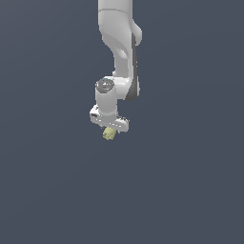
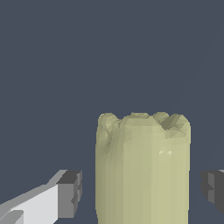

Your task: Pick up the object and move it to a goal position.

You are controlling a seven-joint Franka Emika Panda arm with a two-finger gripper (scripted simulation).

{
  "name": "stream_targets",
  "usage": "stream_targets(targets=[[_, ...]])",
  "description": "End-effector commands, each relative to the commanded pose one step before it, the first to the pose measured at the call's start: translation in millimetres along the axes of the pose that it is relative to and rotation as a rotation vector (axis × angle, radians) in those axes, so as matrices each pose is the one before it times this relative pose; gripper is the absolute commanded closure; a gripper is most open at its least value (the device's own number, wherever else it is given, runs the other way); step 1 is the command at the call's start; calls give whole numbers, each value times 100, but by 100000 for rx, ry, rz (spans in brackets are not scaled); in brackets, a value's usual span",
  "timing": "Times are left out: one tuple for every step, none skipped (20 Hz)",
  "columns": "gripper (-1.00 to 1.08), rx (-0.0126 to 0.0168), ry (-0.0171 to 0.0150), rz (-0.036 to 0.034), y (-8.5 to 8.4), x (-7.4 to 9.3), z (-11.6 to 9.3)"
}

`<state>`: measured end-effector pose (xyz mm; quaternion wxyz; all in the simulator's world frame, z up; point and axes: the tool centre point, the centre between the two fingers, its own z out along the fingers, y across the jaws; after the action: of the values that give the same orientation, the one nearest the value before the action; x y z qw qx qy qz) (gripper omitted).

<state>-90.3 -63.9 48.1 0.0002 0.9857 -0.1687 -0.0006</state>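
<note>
The object [image 1: 109,134] is a tiny pale yellow-olive lumpy piece just under the white gripper bar in the exterior view. In the wrist view it [image 2: 143,166] fills the lower middle and stands upright, with a lumpy top. My gripper [image 2: 143,190] straddles it. One dark pad [image 2: 72,192] stands on one side and the other pad [image 2: 214,187] on the other. A narrow gap of background shows between each pad and the object, so the jaws are open and not touching it. In the exterior view the fingers cannot be made out below the bar [image 1: 109,119].
The white arm [image 1: 121,47] comes down from the top of the exterior view. Everything around it is a plain dark grey-blue surface with no other objects or edges in sight.
</note>
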Motion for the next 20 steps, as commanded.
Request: stream_targets(targets=[[-92,33,108,39,-19,40,628],[-92,0,0,0,-8,9,127],[-92,0,0,0,-5,7,75],[-92,0,0,0,-2,2,25],[108,0,0,0,0,0,0],[108,0,0,0,0,0,0],[108,0,0,0,0,0,0],[108,0,0,0,0,0,0],[108,0,0,0,0,0,0],[108,0,0,0,0,0,0],[108,0,0,0,0,0,0],[108,0,0,0,0,0,0],[108,0,0,0,0,0,0],[108,0,0,0,0,0,0],[108,55,106,-6,-5,32,-81],[108,0,0,0,-17,-11,-21],[108,0,0,0,-51,-33,-62],[108,0,0,0,-84,-54,-103],[108,0,0,0,-118,-76,-144],[108,0,0,0,-152,-98,-186]])
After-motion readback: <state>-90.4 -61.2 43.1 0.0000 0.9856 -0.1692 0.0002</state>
